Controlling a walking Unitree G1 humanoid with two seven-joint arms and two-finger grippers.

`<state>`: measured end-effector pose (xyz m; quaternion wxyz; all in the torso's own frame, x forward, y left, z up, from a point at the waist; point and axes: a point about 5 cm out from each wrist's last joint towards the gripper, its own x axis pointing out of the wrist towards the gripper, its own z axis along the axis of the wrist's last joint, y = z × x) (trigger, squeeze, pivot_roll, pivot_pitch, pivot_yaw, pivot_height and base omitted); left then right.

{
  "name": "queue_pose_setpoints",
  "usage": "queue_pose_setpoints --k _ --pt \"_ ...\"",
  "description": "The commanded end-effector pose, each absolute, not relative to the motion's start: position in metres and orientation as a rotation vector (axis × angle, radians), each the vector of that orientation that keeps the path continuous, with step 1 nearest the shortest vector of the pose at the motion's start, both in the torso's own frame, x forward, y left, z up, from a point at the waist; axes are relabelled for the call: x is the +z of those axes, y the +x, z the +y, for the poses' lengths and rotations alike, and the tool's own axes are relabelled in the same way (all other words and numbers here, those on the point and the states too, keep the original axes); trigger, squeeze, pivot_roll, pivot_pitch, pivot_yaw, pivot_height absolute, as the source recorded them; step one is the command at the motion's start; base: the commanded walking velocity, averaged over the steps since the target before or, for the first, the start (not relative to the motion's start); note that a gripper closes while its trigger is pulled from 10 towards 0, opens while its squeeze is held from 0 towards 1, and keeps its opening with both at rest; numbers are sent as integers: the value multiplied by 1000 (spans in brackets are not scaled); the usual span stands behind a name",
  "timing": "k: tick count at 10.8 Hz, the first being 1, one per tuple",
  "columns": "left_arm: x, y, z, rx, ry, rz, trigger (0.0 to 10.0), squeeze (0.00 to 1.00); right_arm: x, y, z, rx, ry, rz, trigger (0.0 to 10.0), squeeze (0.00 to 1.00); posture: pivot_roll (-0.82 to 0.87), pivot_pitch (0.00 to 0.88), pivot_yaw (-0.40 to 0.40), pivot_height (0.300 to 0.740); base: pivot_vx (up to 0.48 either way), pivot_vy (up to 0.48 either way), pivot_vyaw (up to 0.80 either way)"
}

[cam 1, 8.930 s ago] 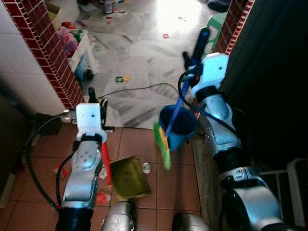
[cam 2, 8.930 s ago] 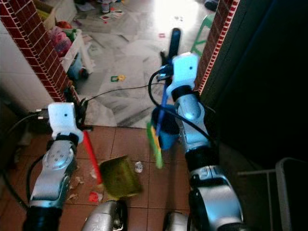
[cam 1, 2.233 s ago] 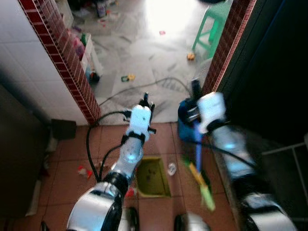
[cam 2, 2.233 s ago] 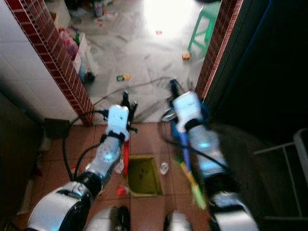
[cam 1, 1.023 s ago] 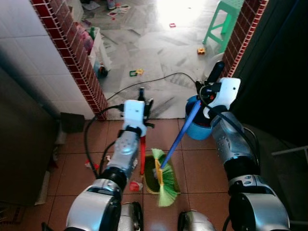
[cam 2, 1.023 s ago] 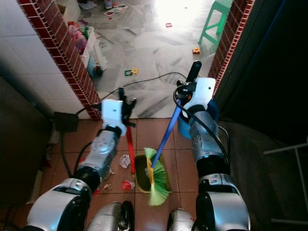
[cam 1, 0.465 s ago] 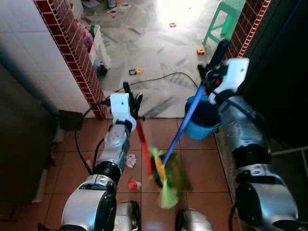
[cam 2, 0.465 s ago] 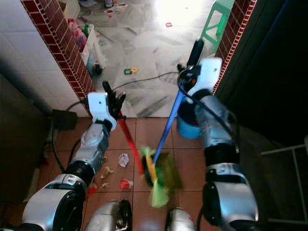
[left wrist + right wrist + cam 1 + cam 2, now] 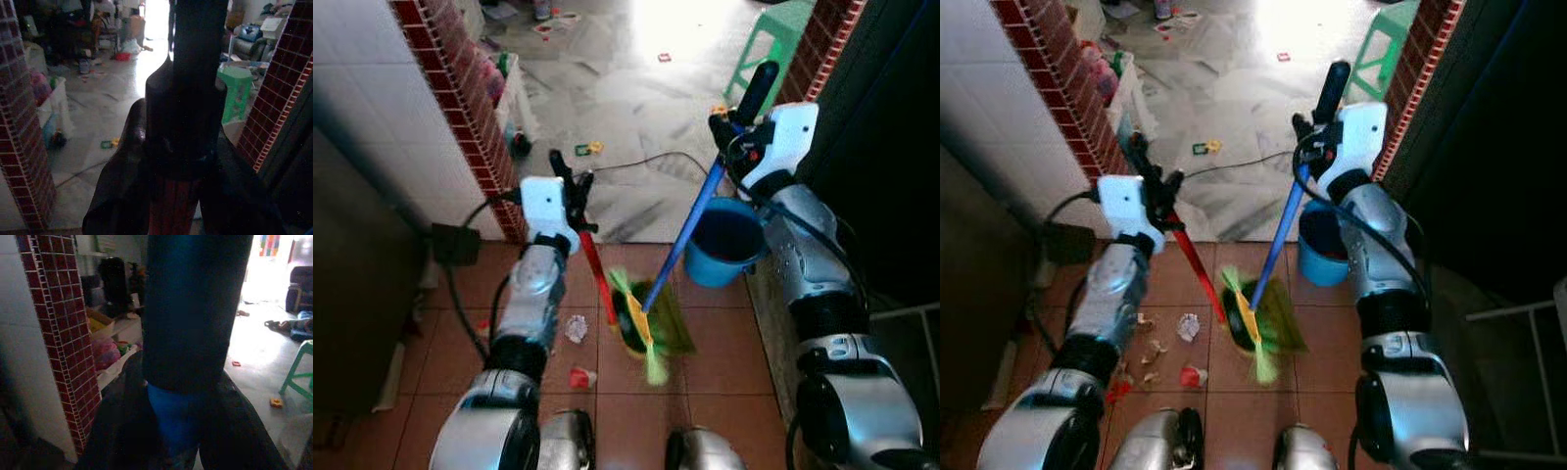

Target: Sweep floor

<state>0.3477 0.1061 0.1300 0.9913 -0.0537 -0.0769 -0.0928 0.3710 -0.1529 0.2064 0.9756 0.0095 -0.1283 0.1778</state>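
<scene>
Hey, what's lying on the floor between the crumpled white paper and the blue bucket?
In the left eye view, the green dustpan and the broom head sweeping into it lie between the crumpled white paper and the blue bucket.

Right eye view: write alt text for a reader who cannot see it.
The right gripper holds a blue-handled broom whose green bristles meet a dustpan on red floor tiles. The left gripper holds the dustpan's red handle. Paper scraps lie beside it, a blue bucket behind.

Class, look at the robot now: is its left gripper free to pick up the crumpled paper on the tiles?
Probably not. The left gripper is shut on the red handle of the dustpan, so it cannot take the paper beside it.
</scene>
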Motion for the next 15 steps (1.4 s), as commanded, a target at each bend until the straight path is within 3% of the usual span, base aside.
queue_pose_setpoints --k 1,4,8,11,13,15 --pt "161 347 108 -194 -91 -289 10000 0 206 367 -156 367 -110 -265 10000 0 -42 5 28 740 0 0 0" --pt "158 330 114 -227 -71 -270 10000 0 211 360 -166 338 -164 -323 10000 0 -44 0 46 740 0 0 0" --pt "146 311 124 -209 -60 -213 10000 0 195 346 -207 34 -134 -310 10000 0 -24 6 34 740 0 0 0" --pt "151 292 127 -203 -103 -206 10000 0 159 327 -206 -21 -92 -183 10000 0 -25 2 29 740 0 0 0" --pt "155 285 129 -196 -117 -194 10000 0 145 317 -194 50 -100 -123 10000 0 -24 1 28 740 0 0 0" --pt "150 274 130 -189 -123 -152 10000 0 129 303 -197 -47 -118 -69 10000 0 -27 0 32 740 0 0 0"
